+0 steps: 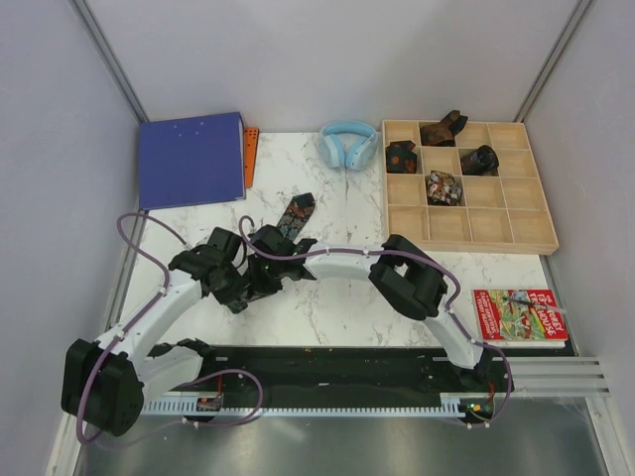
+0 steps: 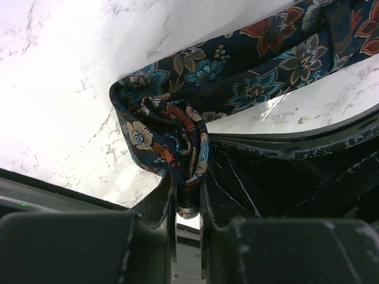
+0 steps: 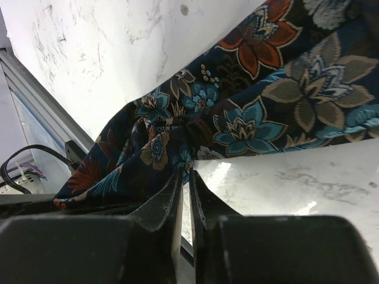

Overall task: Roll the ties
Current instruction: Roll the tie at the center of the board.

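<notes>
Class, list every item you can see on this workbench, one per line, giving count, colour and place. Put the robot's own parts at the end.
Loose tie: one, dark floral, mid-table, coiled at its near end.
Rolled ties: four, dark patterned, in separate tray compartments.
Tray: one, pale wood, back right.
Headphones: one pair, light blue, left of the tray.
Binder: one, blue, back left.
Orange item: one, beside the binder; unidentifiable.
Book: one, red cover, near right.
Table: one, white marble.
Left gripper: black, shut on the coil.
Right gripper: black, shut on the loose tie.
</notes>
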Robot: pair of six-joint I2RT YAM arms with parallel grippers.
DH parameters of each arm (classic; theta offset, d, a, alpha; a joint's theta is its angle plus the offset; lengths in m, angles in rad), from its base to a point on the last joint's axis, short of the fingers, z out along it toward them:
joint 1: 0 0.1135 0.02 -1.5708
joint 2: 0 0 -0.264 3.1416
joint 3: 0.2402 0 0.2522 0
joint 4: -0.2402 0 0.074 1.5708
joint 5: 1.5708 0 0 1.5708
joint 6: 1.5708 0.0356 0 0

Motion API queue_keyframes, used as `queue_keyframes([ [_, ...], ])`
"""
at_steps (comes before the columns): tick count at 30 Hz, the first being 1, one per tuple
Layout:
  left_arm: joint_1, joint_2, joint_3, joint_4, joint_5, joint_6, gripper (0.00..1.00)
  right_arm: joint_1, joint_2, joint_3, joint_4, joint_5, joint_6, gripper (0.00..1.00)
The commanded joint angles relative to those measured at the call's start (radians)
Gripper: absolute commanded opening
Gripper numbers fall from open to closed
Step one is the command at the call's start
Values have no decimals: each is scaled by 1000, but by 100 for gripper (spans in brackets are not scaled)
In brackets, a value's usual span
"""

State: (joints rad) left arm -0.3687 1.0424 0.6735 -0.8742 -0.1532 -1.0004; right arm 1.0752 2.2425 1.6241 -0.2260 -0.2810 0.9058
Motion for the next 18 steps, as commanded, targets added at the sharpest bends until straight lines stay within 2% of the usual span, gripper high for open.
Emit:
queue_keyframes([
  [1,1,70,63,89,-29,71,3,-17,-12,17,43,-60,5,17],
  [11,25,175,109,107,-40,121,4,-98,-141,-102,42,-86,-38,34],
  [18,66,249,156,135,-11,157,8,-124,-261,-275,39,-61,-71,37],
])
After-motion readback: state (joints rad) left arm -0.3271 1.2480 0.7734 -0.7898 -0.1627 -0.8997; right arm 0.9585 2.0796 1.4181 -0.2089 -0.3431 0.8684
